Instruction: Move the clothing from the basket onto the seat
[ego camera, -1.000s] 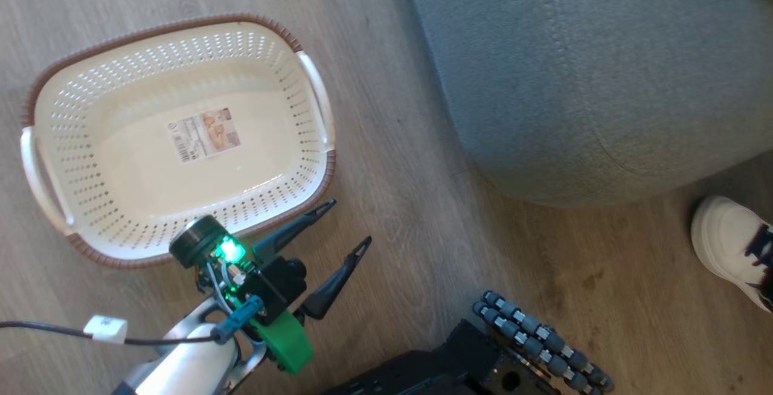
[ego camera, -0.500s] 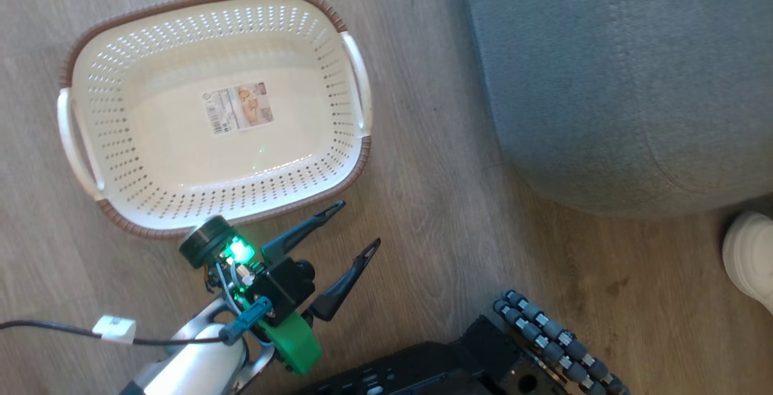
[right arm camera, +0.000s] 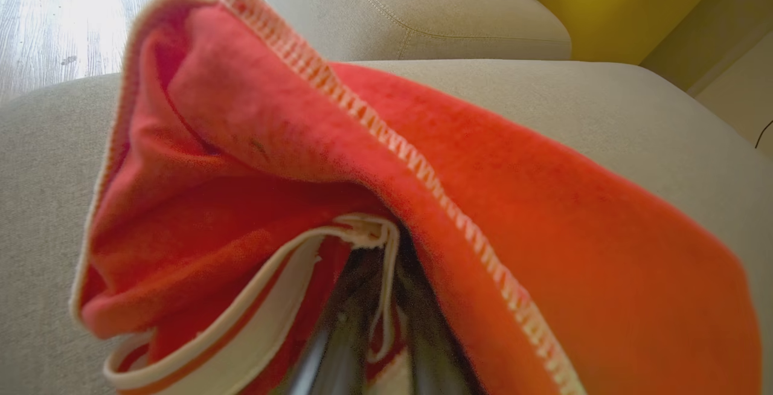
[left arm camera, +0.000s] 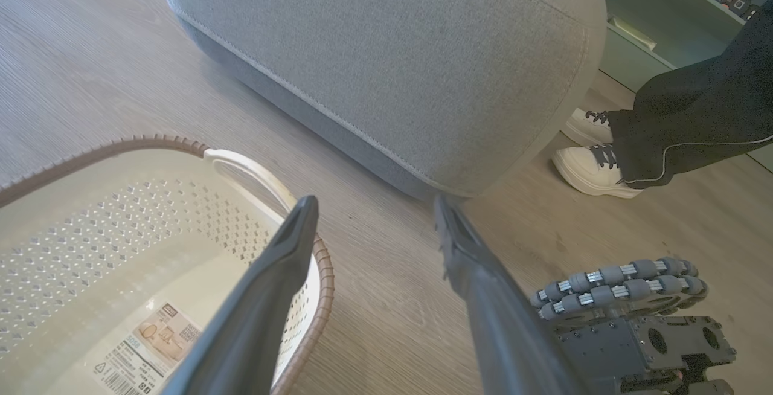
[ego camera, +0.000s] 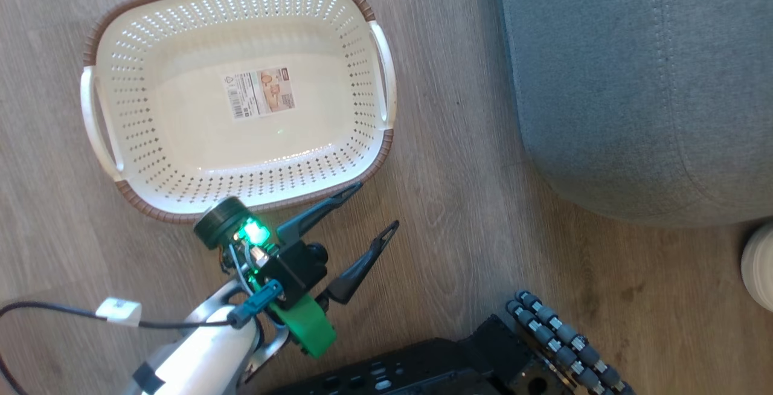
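Note:
The cream perforated basket (ego camera: 121, 51) with a brown rim stands on the wood floor at the upper left of the head view, holding nothing but its label sticker (ego camera: 261, 92). My left gripper (ego camera: 378, 205) hovers open just off the basket's near right corner, one finger over the rim. The left wrist view has the left gripper (left arm camera: 374, 202) open too, the basket (left arm camera: 151, 141) at lower left and the grey seat (left arm camera: 386, 63) beyond. In the right wrist view my right gripper (right arm camera: 380, 286) is shut on the red clothing (right arm camera: 483, 189) with white trim, held over the seat (right arm camera: 634, 105).
The seat (ego camera: 634, 81) takes up the head view's upper right. A person's white shoe (ego camera: 758, 265) is at the right edge; shoes (left arm camera: 589, 168) and a dark trouser leg (left arm camera: 694, 117) stand beside the seat. My own base with its roller wheel (ego camera: 561, 340) lies at the bottom.
The whole head picture has shifted, so the camera has turned; basket and seat sit further right in it. The left gripper stays open in the same pose.

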### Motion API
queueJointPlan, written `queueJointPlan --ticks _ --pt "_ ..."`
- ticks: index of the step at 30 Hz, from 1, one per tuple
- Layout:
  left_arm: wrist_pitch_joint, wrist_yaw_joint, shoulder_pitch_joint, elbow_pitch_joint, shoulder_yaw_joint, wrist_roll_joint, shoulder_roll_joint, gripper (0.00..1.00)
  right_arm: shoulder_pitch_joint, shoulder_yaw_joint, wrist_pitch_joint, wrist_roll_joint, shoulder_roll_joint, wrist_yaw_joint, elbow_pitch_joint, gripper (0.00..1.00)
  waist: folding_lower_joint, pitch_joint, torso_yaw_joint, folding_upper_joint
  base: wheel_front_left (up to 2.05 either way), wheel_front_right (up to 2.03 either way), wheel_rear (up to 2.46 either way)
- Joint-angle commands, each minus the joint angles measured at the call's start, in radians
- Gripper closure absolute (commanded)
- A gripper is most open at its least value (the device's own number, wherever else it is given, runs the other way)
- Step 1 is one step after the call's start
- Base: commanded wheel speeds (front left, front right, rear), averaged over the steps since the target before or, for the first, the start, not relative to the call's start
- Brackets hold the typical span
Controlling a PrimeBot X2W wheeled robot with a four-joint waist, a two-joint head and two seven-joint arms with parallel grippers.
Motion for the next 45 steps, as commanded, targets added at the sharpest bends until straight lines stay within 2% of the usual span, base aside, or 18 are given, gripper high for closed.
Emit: queueJointPlan --ticks 1,6,13,23,33,37,41,45 --pt "-0.005 -0.001 -0.003 -0.032 0.019 -0.007 -0.003 0.00 -0.019 -0.005 -0.009 -0.009 -0.025 0.000 -0.022 0.00 -0.0001 -0.007 0.001 0.0000 0.00 0.00 0.00" --pt "-0.005 -0.001 -0.021 -0.027 0.012 -0.023 -0.025 0.00 -0.023 -0.015 -0.020 -0.016 -0.023 0.000 -0.003 0.00 -0.0001 -0.052 0.004 0.0000 0.00 0.00 0.00" --pt "-0.005 -0.001 -0.038 -0.011 -0.008 -0.067 -0.071 0.00 -0.006 0.046 -0.017 -0.013 -0.045 0.000 0.060 0.00 -0.0001 -0.169 0.021 0.0000 0.00 0.00 0.00" --pt "-0.005 -0.001 -0.028 0.014 0.005 -0.113 -0.164 0.00 0.078 0.194 -0.007 0.017 -0.051 0.000 0.097 0.00 -0.0001 -0.349 0.049 0.0000 0.00 0.00 0.00" --pt "-0.005 -0.001 0.041 0.036 0.057 -0.114 -0.225 0.00 0.133 0.392 -0.101 0.129 -0.040 0.000 0.088 0.00 -0.0001 -0.518 0.084 0.0000 0.00 0.00 0.00" --pt "-0.005 -0.001 0.075 0.037 0.096 -0.107 -0.240 0.00 0.189 0.481 -0.110 0.224 -0.029 0.000 -0.006 0.00 -0.0001 -0.575 0.099 0.0000 0.00 0.00 0.00" --pt "-0.005 -0.001 0.112 0.034 0.169 -0.118 -0.255 0.00 0.314 0.561 -0.111 0.401 -0.014 0.000 -0.199 0.00 -0.0001 -0.625 0.114 0.0000 0.00 0.00 0.00" --pt "-0.005 -0.001 0.144 0.025 0.235 -0.123 -0.264 0.00 0.477 0.678 -0.111 0.550 -0.034 0.000 -0.409 0.00 -0.0001 -0.667 0.132 0.0000 0.00 0.00 0.00"
